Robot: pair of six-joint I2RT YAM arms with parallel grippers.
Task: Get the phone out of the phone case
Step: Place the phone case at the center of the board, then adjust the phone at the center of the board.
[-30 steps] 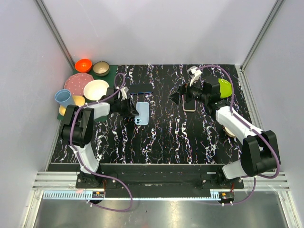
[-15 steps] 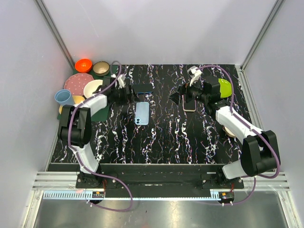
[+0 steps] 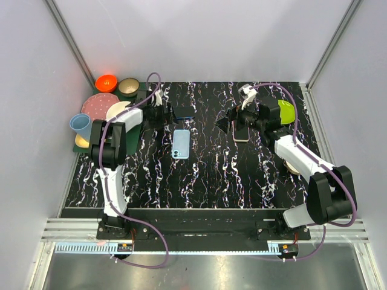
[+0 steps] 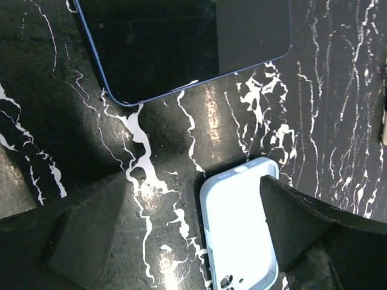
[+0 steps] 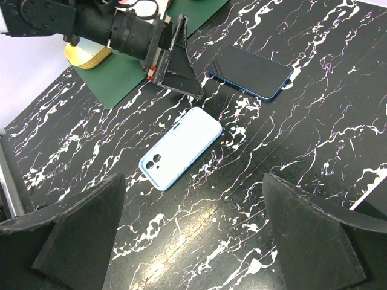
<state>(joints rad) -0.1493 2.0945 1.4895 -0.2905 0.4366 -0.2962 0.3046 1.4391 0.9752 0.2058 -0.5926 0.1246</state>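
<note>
Well, my left gripper is spread as wide as it goes and grips nothing. Both of its fingers hang over the black marbled table. The phone lies flat with its dark screen up, straight ahead of those fingertips. It is out of its cover and touches neither finger. The light blue phone case lies back up, camera cut-outs showing, beneath the gap between my left fingers and toward the right-hand one. That finger overlaps the case's edge in the wrist view, and I cannot tell whether they touch. Phone and case lie near each other but apart, with a strip of table between them.

My right gripper is likewise fully spread and empty, held up off the table. From it the case lies just ahead and the phone farther ahead to the right. My left gripper faces back at me from beyond the case.

To the left of my left gripper a green mat carries bowls. Behind my right gripper sits a green bowl, and a second handset with a pale rim lies beneath that wrist.
</note>
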